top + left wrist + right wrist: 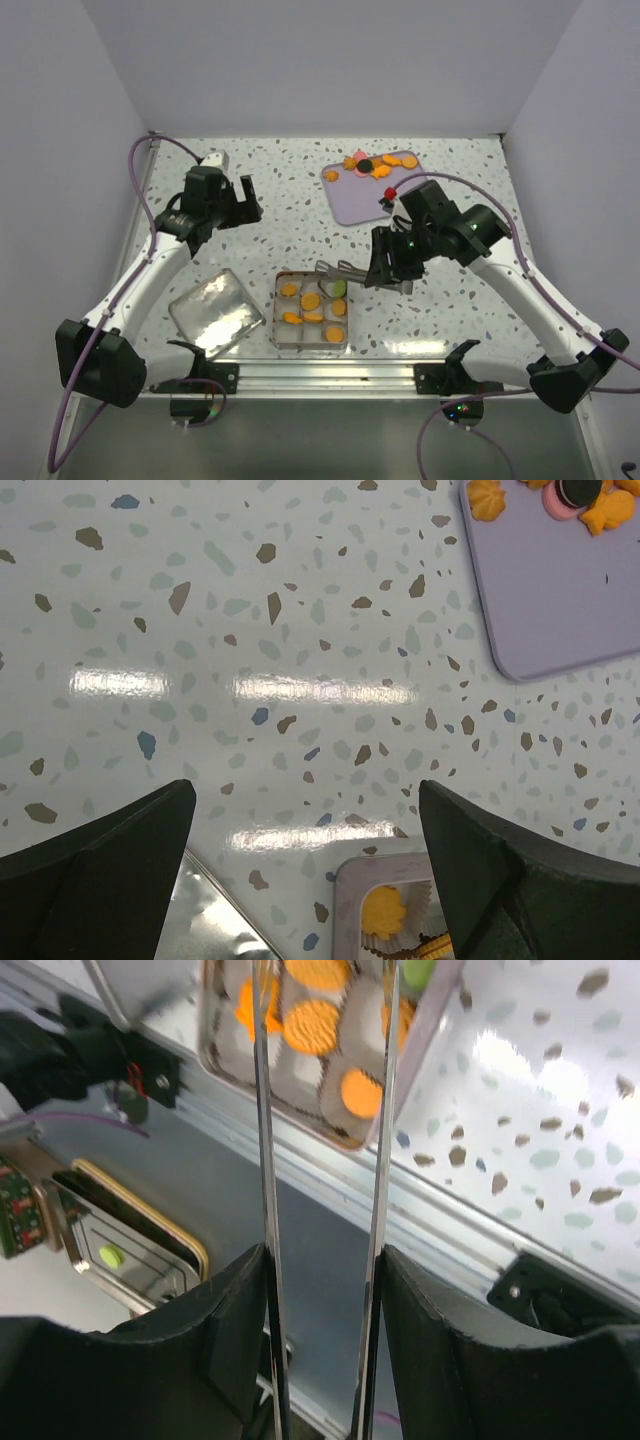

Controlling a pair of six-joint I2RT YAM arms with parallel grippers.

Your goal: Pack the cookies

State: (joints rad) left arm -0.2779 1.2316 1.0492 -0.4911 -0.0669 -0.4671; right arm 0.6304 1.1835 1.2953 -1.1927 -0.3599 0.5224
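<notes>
Right fingers [200, 1350] pinch metal tongs [267, 1160], whose tips hang over the square tin [276, 322] at 6 o'clock. Left fingers [100, 870] are spread above the table [300, 630]. Cookies [310, 300] lie in the tin; others lie on the lilac tray [362, 207] at 1 o'clock.

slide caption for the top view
Right gripper holds tongs over the part-filled tin; more cookies lie on the purple mat.
</notes>
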